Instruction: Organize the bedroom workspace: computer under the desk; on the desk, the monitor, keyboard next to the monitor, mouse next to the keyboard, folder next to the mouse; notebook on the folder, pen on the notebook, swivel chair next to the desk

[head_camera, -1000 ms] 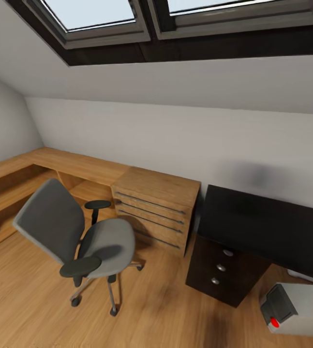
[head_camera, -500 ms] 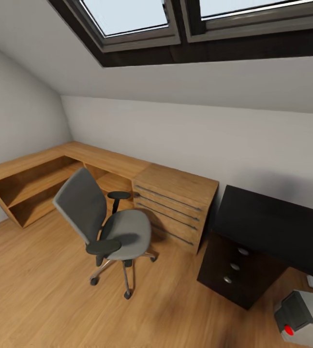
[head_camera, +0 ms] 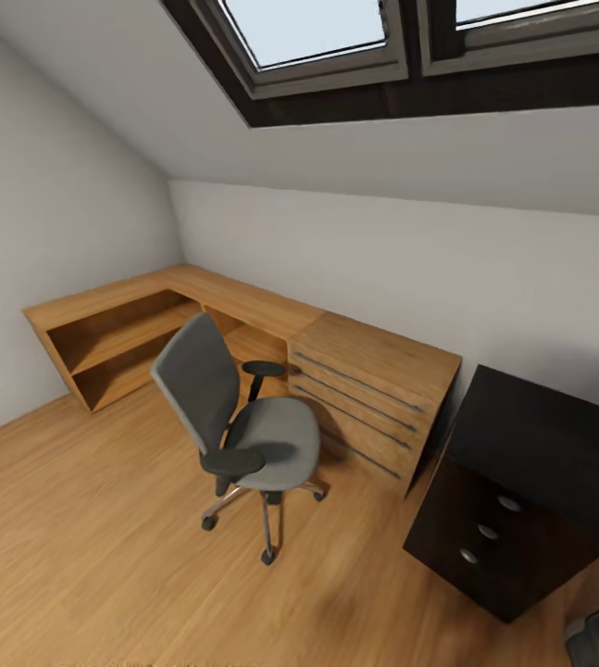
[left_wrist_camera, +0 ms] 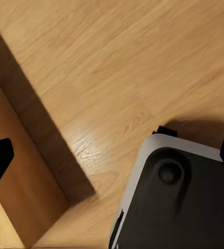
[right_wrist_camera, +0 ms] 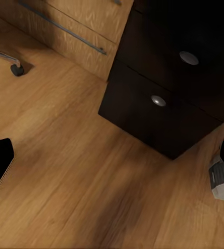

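We see grey padded swivel chair mid-frame, seat bare, apart from glossy black desk lower right; both grippers spread, holding nothing

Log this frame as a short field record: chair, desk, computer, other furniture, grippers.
chair: grey padded swivel chair with black armrests, standing on the wood floor, apart from the desk, seat bare
desk: glossy black desk, dark drawer unit with round knobs below
computer: light-grey tower with a red dot on the floor beside the drawer unit
other furniture: light wooden drawer chest between chair and desk; low wooden shelf along the wall
grippers: both open, empty
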